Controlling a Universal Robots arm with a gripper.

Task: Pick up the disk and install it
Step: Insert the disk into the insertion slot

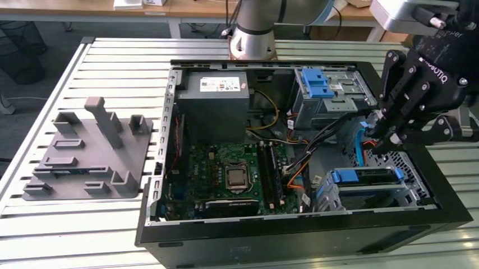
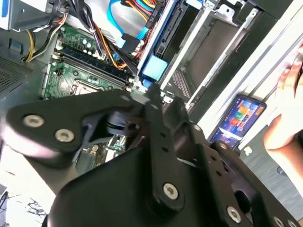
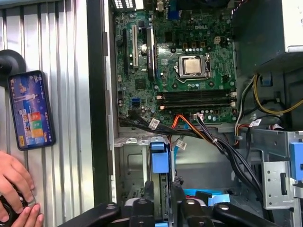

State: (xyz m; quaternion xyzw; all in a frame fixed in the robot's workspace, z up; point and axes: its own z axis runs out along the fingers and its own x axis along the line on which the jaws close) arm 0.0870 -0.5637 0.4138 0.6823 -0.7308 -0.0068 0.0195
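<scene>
The disk, in its blue carrier bracket, sits on edge in the lower drive bay at the exterior view's right of the open computer case. In both wrist views I look along its narrow edge, with the blue carrier tab toward me. My gripper hangs just above the bay, over the disk. Its two dark fingers stand a small gap apart on either side of the disk's line, the gripper open and holding nothing.
Inside the case are the grey power-supply box, the green motherboard, loose cables and an upper bay with a blue carrier. A grey fixture stands on the slatted table. A phone and a person's hand lie beside the case.
</scene>
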